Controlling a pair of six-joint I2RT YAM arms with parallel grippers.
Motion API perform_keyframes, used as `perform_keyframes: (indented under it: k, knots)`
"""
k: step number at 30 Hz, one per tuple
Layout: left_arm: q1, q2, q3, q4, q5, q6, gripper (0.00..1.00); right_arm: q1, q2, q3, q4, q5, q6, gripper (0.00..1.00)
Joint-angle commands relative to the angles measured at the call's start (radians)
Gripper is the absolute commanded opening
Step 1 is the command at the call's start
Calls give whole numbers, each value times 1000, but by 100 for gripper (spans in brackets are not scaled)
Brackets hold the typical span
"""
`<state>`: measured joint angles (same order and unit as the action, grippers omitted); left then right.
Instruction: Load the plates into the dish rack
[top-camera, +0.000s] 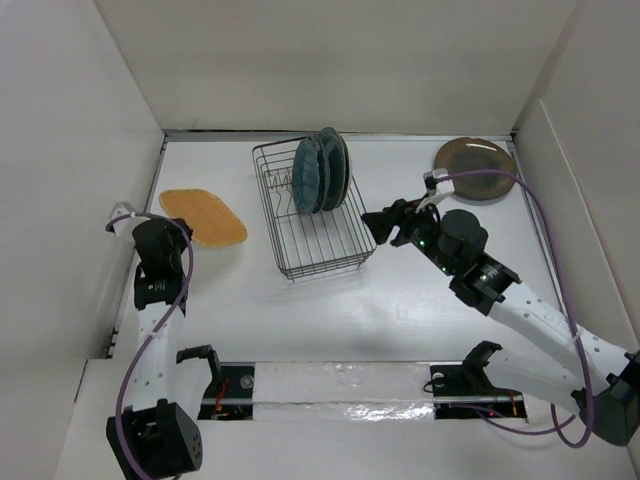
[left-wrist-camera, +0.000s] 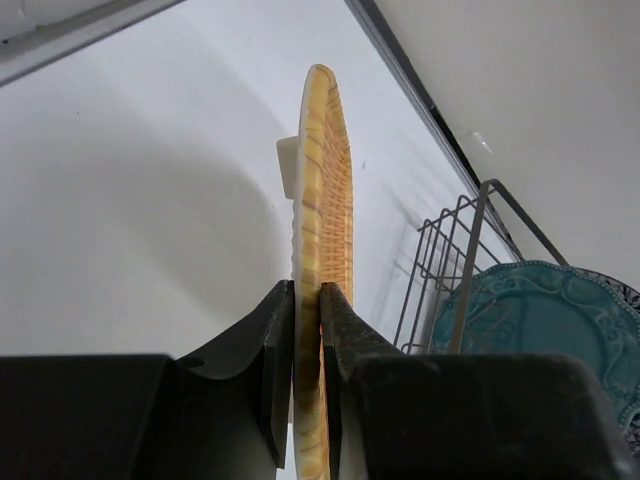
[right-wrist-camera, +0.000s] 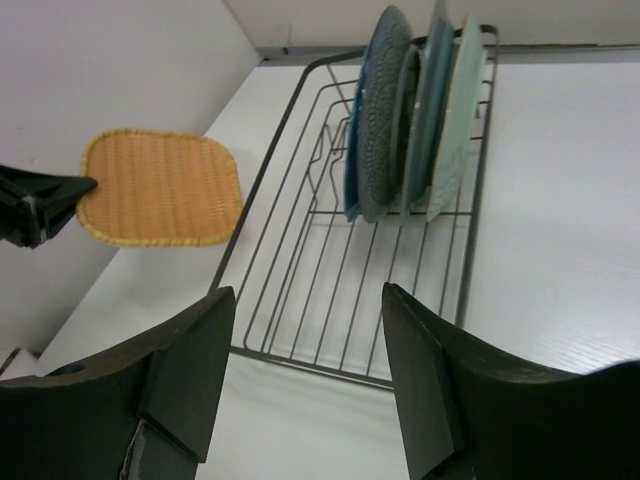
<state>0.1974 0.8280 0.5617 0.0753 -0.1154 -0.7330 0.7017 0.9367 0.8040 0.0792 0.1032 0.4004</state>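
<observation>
The black wire dish rack (top-camera: 318, 252) stands mid-table with several plates upright at its far end: teal, grey-blue, patterned and mint (top-camera: 322, 170), also in the right wrist view (right-wrist-camera: 410, 110). The orange rounded-square plate (top-camera: 205, 216) is held up in the air left of the rack, and it shows in the right wrist view (right-wrist-camera: 160, 186). My left gripper (top-camera: 176, 226) is shut on its near edge (left-wrist-camera: 318, 250); the jaws clamp its rim. The glossy brown plate (top-camera: 476, 168) lies flat at the far right. My right gripper (top-camera: 385, 224) is open and empty, just right of the rack (right-wrist-camera: 340, 300).
White walls enclose the table on three sides. A taped strip (top-camera: 340, 385) runs along the near edge between the arm bases. The near half of the rack holds no plates.
</observation>
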Motion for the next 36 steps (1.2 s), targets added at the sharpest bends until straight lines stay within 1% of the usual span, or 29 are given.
perform_keyframes:
  k: [1,2,3,5,6,8,9,12,13,14,16,17,21,23,24,25,29,31,32,33,35,36]
  knots:
    - [-28,-78,118,72,-6,33,0,9,34,29,90,-114,26,69]
    - [-41,-90,133,72,-4,40,0,9,63,46,84,-144,29,71]
    - [-41,-113,161,73,5,44,0,9,79,85,74,-186,32,76]
    - [-64,-124,193,57,46,44,0,33,106,122,70,-214,46,81]
    - [-78,-133,226,49,51,46,0,33,128,148,79,-232,52,88]
    - [-119,-142,256,38,56,55,0,45,151,165,96,-238,78,92]
    - [-119,-151,276,41,71,55,0,57,174,173,109,-241,86,94]
    - [-162,-152,303,53,163,38,0,76,217,193,167,-266,123,96]
    - [-171,-152,306,60,187,31,0,76,252,196,188,-275,142,96]
    - [-180,-150,311,64,247,18,0,76,270,207,207,-283,152,96]
    - [-214,-150,316,72,296,-19,0,76,331,221,276,-315,166,97]
    - [-226,-151,316,90,340,-34,0,76,356,250,292,-321,167,97]
    - [-283,-153,322,124,424,-86,0,76,448,302,315,-306,169,98]
    - [-315,-155,319,167,483,-132,0,76,479,282,359,-304,186,98]
    - [-326,-158,320,179,500,-147,0,76,485,240,431,-309,201,98]
    - [-335,-158,323,190,513,-167,0,76,493,218,468,-315,219,98]
    - [-383,-152,334,213,565,-183,0,87,521,150,602,-339,271,97]
    - [-383,-148,330,215,572,-187,0,108,511,135,652,-335,265,89]
    - [-394,-150,322,225,577,-192,0,108,507,132,662,-330,261,81]
    - [-394,-153,304,230,580,-197,0,119,502,129,680,-323,259,61]
    - [-394,-158,287,209,560,-189,0,128,475,104,708,-304,258,43]
    - [-403,-165,267,195,545,-174,0,128,467,100,718,-297,258,18]
